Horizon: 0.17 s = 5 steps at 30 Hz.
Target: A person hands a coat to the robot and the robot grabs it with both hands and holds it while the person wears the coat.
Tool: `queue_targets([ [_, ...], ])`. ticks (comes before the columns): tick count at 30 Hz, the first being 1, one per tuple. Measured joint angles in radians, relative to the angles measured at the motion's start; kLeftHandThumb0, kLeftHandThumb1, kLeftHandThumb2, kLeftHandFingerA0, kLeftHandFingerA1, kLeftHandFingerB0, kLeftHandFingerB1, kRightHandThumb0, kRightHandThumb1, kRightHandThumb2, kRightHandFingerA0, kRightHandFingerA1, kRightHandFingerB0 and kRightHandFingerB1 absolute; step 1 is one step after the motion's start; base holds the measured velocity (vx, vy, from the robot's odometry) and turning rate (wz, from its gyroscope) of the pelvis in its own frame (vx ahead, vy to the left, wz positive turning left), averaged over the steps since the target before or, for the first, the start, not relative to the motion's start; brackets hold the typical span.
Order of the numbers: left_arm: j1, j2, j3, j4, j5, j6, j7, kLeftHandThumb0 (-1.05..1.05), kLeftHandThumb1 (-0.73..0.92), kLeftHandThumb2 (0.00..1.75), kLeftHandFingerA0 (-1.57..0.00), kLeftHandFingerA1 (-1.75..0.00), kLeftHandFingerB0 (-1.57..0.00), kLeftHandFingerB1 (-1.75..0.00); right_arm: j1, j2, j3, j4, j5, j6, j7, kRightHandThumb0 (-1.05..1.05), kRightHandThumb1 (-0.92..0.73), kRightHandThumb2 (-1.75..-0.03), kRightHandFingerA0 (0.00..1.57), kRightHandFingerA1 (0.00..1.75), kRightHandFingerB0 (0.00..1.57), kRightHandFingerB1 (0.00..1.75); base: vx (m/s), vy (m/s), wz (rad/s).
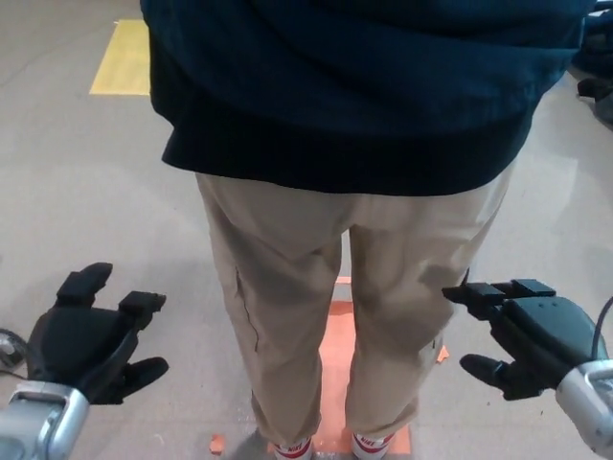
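Both robot hands were empty on my feed. My left robot hand [88, 335] sat low at the left edge of the head view, palm down over the floor [86, 192], its two thick fingers [84, 285] bent at the knuckles but apart from each other, and the thumb stuck out to the side beneath them. It touched nothing. My right robot hand [522, 331] sat low on the right, just beside the person's trouser leg; I could not tell whether its fingertips brushed the cloth. Its two fingers lay side by side, pointing toward the leg, with the thumb held apart below them, so that hand was also spread and held nothing.

The coat [354, 86] was on the person, who stood with their back to me, filling the top of the view. It looked dark navy, almost teal where light caught it, with soft folds across the back and a darker band along the hem. The hem hung over the top of the khaki trousers [287, 287], well above both of my hands.

The person's feet, in white shoes [369, 446], stood on an orange floor mark [333, 374]. A yellow floor mark [124, 57] lay at upper left.
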Motion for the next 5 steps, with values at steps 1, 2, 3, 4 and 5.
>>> queue_targets([
  [1,-0.019,-0.002,-0.005,0.025,-0.005,-0.001,-0.01,-0.77,0.92,0.77,-0.26,-0.32,-0.27,-0.31,-0.014,0.001,0.006,0.016,0.0,0.013,0.018,-0.69,-0.85,-0.66,0.2,0.28,0.26,0.3,0.0,0.0,0.0],
  [2,-0.037,-0.004,-0.01,0.049,-0.01,-0.003,-0.019,-0.77,0.92,0.77,-0.26,-0.32,-0.27,-0.31,-0.029,0.002,0.014,0.033,-0.001,0.025,0.036,-0.69,-0.85,-0.66,0.2,0.28,0.26,0.3,0.0,0.0,0.0],
  [3,-0.048,-0.007,-0.013,0.066,-0.015,-0.004,-0.025,-0.77,0.92,0.76,-0.26,-0.32,-0.26,-0.31,-0.039,0.002,0.019,0.046,-0.001,0.032,0.047,-0.7,-0.86,-0.66,0.2,0.28,0.26,0.3,0.0,0.0,0.0],
  [4,-0.062,-0.01,-0.018,0.088,-0.025,-0.005,-0.032,-0.77,0.92,0.76,-0.26,-0.32,-0.26,-0.31,-0.05,0.002,0.027,0.061,-0.001,0.04,0.06,-0.7,-0.86,-0.66,0.2,0.28,0.26,0.3,0.0,0.0,0.0],
  [5,-0.066,-0.011,-0.02,0.095,-0.028,-0.006,-0.034,-0.77,0.92,0.76,-0.26,-0.32,-0.26,-0.31,-0.054,0.002,0.03,0.066,-0.001,0.043,0.065,-0.7,-0.86,-0.66,0.2,0.28,0.26,0.3,0.0,0.0,0.0],
])
